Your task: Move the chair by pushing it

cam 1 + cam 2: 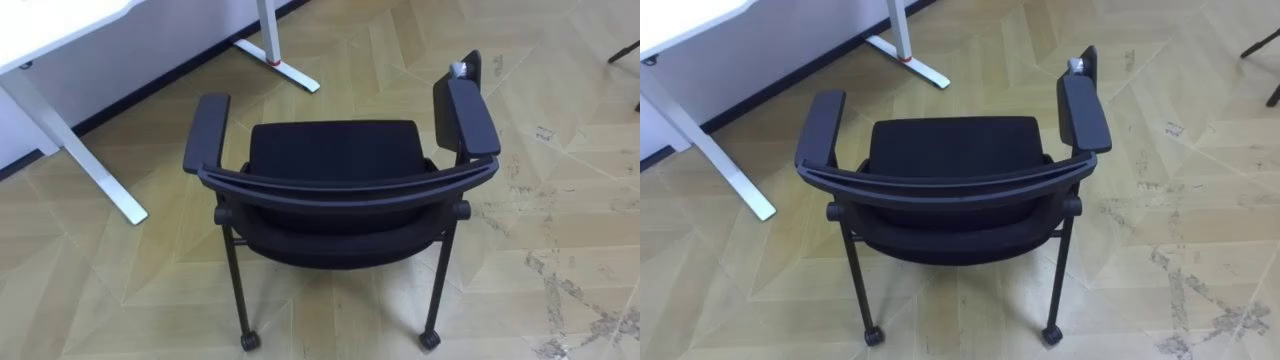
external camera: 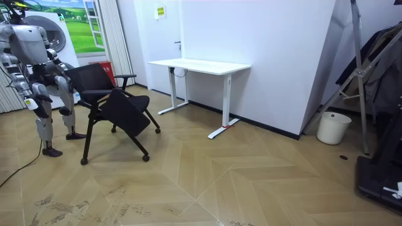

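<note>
A black chair (image 1: 335, 150) on castors stands right in front of me, its curved backrest (image 1: 350, 188) nearest and the seat pointing away. An armrest runs along each side, the left armrest (image 1: 205, 132) and the right armrest (image 1: 472, 112). In the room view I stand upright behind the chair (image 2: 116, 107) at the room view's left, facing it. My right hand (image 2: 29, 95) hangs low on the camera side. My left hand (image 2: 61, 80) is close to the backrest, too small to read.
A white desk (image 1: 60, 30) on white legs stands beyond the chair to my left, one foot (image 1: 290, 72) reaching across the wooden floor. In the room view a white wall lies behind the desk (image 2: 201, 64), and a white bin (image 2: 333, 127) and dark equipment (image 2: 377, 169) are at the right.
</note>
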Controlling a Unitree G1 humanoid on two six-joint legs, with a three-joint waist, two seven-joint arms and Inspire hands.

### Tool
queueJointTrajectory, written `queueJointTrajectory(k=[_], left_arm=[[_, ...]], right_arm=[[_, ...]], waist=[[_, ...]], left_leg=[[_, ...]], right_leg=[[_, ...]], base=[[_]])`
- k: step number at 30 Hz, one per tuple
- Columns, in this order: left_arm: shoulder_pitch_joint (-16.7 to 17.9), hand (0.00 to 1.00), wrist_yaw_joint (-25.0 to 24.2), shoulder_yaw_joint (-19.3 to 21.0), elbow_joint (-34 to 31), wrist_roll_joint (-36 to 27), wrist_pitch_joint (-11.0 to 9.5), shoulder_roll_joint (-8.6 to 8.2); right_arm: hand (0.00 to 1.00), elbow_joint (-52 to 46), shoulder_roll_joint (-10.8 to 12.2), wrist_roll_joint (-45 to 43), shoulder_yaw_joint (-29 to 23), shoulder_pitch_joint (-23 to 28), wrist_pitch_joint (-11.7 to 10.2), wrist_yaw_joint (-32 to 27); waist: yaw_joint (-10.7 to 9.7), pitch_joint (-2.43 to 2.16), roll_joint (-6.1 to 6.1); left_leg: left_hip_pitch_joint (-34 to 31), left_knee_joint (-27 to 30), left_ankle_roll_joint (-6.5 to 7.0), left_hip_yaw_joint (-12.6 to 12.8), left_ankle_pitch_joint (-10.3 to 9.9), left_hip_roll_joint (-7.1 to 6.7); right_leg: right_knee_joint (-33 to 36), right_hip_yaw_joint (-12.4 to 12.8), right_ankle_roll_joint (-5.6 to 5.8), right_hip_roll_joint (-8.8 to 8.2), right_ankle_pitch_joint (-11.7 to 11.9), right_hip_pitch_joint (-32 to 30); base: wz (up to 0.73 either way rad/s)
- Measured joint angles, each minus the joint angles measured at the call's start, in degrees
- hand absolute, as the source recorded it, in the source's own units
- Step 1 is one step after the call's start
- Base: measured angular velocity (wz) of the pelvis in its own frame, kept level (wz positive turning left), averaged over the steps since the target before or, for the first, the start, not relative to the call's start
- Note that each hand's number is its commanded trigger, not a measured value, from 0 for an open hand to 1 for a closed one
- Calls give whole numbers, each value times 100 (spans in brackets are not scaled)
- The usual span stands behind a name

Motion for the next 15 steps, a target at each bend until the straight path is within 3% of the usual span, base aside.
queueJointTrajectory(k=[15], left_arm=[[0,0,-212,164,4,70,40,15]], right_arm=[[0,24,-2,-1,-13,-24,83,121]], waist=[[3,6,-32]], left_leg=[[7,2,2,16,-1,-22]], right_leg=[[-83,151,10,6,-8,10]], base=[[0]])
